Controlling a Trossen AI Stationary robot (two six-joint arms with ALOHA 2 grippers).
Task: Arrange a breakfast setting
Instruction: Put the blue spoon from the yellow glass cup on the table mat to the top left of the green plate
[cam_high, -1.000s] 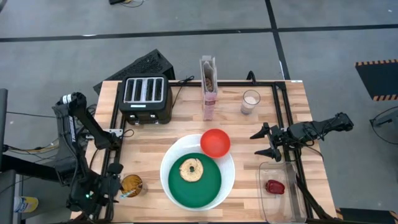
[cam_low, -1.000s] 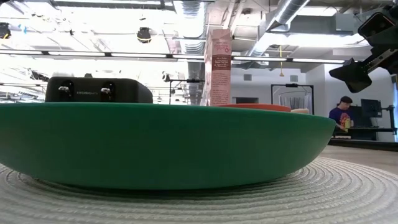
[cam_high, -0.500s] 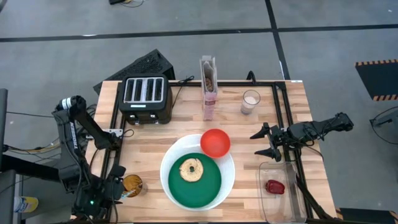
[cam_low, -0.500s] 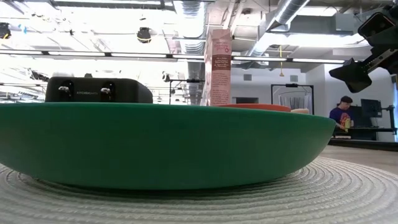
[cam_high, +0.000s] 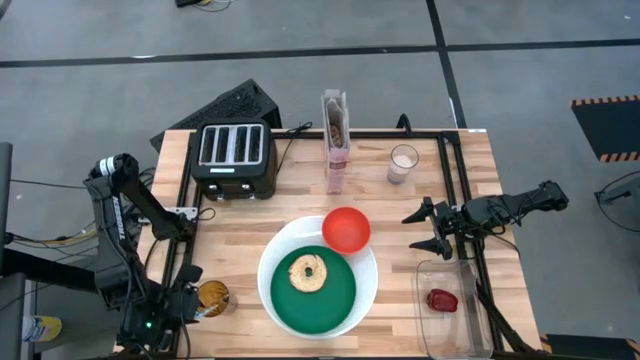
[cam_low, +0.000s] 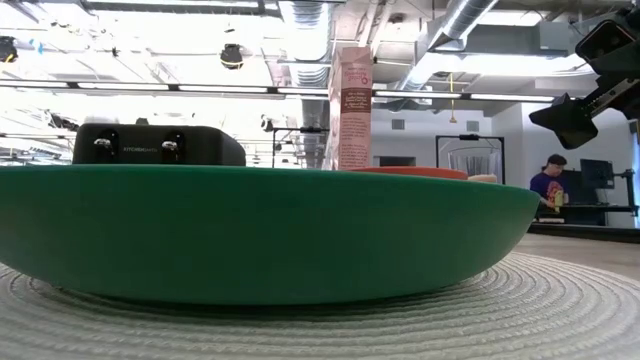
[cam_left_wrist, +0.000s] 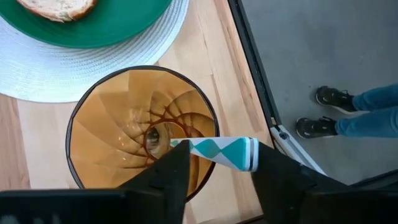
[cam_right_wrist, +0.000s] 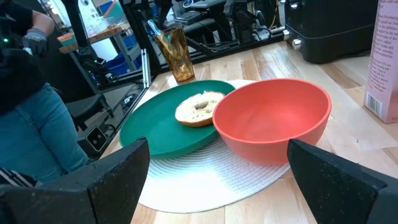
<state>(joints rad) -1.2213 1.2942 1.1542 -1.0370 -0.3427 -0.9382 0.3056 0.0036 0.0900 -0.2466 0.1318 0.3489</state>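
Note:
A green plate with a toasted bagel lies on a large white round placemat. A red bowl rests on the white placemat's far rim. A pink cereal box stands at the far edge. A dark red food item lies in a clear container. My left gripper stands over an amber glass at the near left, closing on a spoon with a teal-and-white handle. My right gripper hangs open and empty at the right, clear of the table. My left gripper has the spoon's patterned handle, near its free end, between its two fingers. The fingers come from above, pointing down. The spoon leans in the amber glass with its metal end down at the bottom.
A black toaster stands at the far left and a glass of milk at the far right. The clear container sits at the near right. A person's feet stand on the floor beyond the table's near edge.
My left arm has shifted a little toward the table's near edge by the amber glass, then held still. My right arm has kept still.

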